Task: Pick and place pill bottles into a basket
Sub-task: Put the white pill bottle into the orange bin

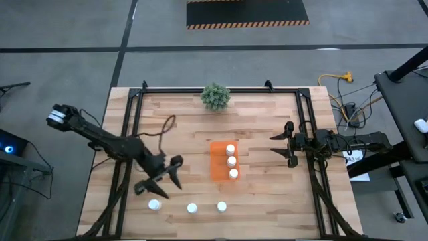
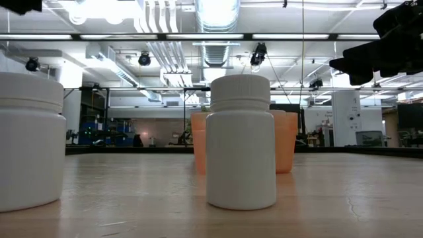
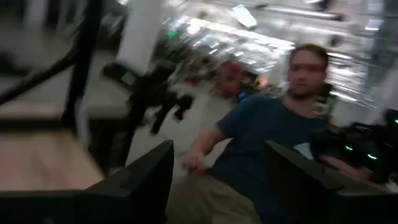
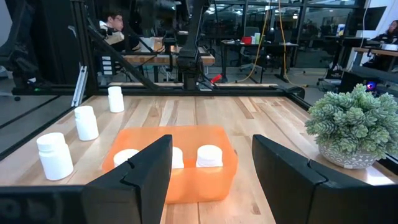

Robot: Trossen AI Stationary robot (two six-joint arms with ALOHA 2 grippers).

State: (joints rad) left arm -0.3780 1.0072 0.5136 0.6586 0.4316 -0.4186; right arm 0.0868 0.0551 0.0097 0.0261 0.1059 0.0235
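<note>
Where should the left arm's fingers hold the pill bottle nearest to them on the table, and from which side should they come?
Probably the cap, from straight above: the pill bottle stands upright and apart from its neighbours, and the left gripper, open, is still high above the table.

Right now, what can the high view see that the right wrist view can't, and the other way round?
Only the high view shows the left gripper open over the table, and the right gripper seen whole. Only the right wrist view shows a person sitting beyond the table. Both show the orange basket holding three pill bottles, three more bottles standing on the table, and the green plant.
</note>
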